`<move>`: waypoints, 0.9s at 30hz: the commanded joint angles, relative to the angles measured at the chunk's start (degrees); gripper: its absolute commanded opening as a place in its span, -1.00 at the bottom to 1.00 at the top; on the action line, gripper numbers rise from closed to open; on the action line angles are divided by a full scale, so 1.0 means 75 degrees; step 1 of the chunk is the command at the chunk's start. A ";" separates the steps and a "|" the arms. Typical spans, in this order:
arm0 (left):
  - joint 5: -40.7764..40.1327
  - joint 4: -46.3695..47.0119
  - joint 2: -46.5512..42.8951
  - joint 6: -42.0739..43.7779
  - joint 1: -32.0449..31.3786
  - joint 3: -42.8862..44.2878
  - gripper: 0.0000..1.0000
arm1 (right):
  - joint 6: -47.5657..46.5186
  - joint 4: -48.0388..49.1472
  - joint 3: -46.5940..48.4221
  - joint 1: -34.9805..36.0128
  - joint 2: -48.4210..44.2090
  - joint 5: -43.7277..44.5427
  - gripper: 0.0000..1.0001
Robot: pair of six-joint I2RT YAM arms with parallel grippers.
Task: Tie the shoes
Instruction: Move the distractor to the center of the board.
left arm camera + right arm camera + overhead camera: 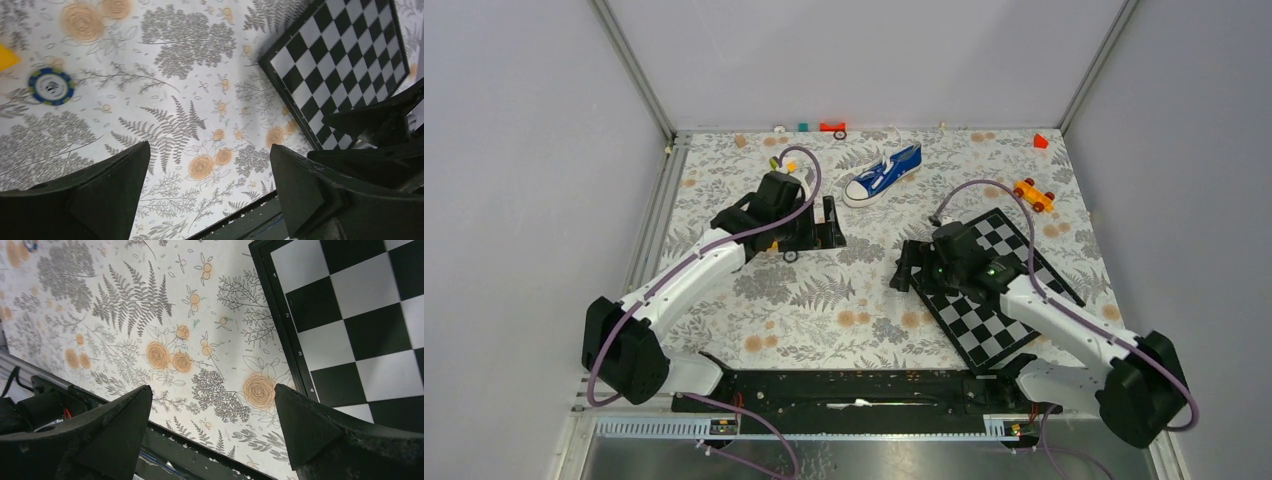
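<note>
Approach to the laces is judged to be the step in hand, since no lace is held yet. The sneaker (882,175) lies on its sole at the far centre of the floral cloth (824,300), with its toe cap (856,190) turned toward the near left and its heel toward the far right.

The left gripper (829,222) hovers near the toe cap, on its near-left side, with jaws spread wide and nothing between them. The right gripper (907,268) hangs at the far-left corner of the checkerboard (994,290), well apart from the sneaker, also spread wide and empty. Neither wrist view shows the sneaker. Both look down on cloth and checkerboard, and the left one also takes in a blue poker chip (51,86).

Recommended procedure:
1. Turn each wrist until the sneaker enters its own view.
2. Locate the two lace ends. They cannot be made out in the top view.
3. Bring one gripper to each side of the sneaker, keeping the arms from crossing.
4. Descend with jaws wide and close on lace only, clear of the canvas.
</note>
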 commanded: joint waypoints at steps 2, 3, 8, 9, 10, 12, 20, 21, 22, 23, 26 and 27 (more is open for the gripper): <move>-0.0853 -0.0485 -0.0290 -0.0149 0.0433 0.0427 0.98 | 0.0232 0.0963 0.0095 0.0342 0.1023 -0.0135 0.99; -0.0861 -0.0540 -0.0369 -0.0149 0.0536 0.0383 0.97 | 0.0236 0.1022 0.0088 0.0356 0.1227 -0.0152 0.99; -0.0786 -0.0595 -0.0892 -0.0103 0.0848 -0.0011 0.98 | 0.0271 0.1397 0.0128 0.0374 0.2269 -0.0504 0.99; -0.0764 -0.0609 -0.0936 -0.0100 0.0879 -0.0077 0.97 | 0.0285 0.1500 0.0134 0.0373 0.2510 -0.0592 0.99; -0.0748 -0.0628 -0.0965 -0.0102 0.0885 -0.0128 0.98 | 0.0309 0.1565 0.0139 0.0376 0.2619 -0.0649 0.99; -0.0725 -0.0667 -0.0994 -0.0110 0.0905 -0.0229 0.97 | 0.0292 0.1586 0.0227 0.0375 0.2905 -0.0644 0.99; -0.0786 -0.0715 -0.1063 -0.0032 0.0922 -0.0372 0.97 | 0.0141 -0.0859 0.1041 0.0381 0.3279 0.2659 0.99; -0.0800 -0.0724 -0.1066 -0.0007 0.0922 -0.0376 0.97 | 0.0161 -0.1072 0.1151 0.0365 0.3315 0.2866 0.99; -0.0801 -0.0728 -0.1066 0.0018 0.0922 -0.0371 0.98 | 0.0141 -0.1153 0.1260 0.0363 0.3333 0.2849 0.99; -0.0799 -0.0731 -0.1056 0.0041 0.0923 -0.0351 0.98 | 0.0084 -0.1120 0.1364 0.0373 0.3314 0.2664 0.99; -0.0801 -0.0790 -0.1049 0.0094 0.0923 -0.0265 0.97 | 0.0016 -0.0504 0.1561 0.0370 0.2957 0.1792 0.99; -0.0796 -0.0818 -0.1060 0.0096 0.0923 -0.0241 0.98 | -0.0015 -0.0254 0.1623 0.0368 0.2784 0.1684 0.99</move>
